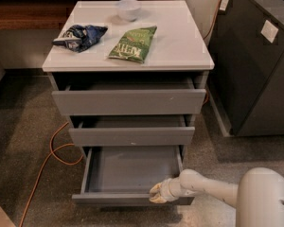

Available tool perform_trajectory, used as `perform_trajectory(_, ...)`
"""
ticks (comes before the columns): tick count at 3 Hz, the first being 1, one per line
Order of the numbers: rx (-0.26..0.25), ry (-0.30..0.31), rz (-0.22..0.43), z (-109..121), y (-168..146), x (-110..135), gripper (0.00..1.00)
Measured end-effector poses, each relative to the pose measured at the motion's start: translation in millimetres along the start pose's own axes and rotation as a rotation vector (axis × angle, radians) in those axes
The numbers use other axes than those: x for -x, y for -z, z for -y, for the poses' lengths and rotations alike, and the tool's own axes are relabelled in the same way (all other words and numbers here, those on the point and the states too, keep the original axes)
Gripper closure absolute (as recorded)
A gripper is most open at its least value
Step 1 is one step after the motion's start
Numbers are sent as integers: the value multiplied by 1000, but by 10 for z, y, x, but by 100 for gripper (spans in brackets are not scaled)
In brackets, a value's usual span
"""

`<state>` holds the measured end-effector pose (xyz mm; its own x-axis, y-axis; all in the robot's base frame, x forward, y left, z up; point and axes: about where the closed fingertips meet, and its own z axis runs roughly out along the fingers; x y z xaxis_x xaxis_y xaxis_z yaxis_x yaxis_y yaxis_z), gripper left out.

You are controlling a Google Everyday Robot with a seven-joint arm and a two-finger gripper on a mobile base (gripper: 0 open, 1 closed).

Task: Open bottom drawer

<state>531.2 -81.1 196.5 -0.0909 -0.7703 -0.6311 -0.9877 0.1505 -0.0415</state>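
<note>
The bottom drawer [113, 198] of the grey three-drawer cabinet stands pulled well out, and its shallow grey tray [132, 169] shows bare. Its plain flat front sits low near the floor. My gripper [156, 193] is at the right part of that front's top edge, with its pale fingertips against the edge. My white arm [213, 190] reaches in from the lower right. The two drawers above are slightly ajar.
The white cabinet top [180, 41] holds a white bowl [128, 8], a dark blue bag [80, 36] and a green chip bag [132, 44]. An orange cable [47, 160] lies on the floor at left. A dark grey cabinet [255, 65] stands at right.
</note>
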Motion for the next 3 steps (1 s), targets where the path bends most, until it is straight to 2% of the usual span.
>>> perform_trajectory(1, 45, -27, 16, -452, 7, -80, 100)
perform_trajectory(3, 49, -29, 17, -490, 28, -67, 100)
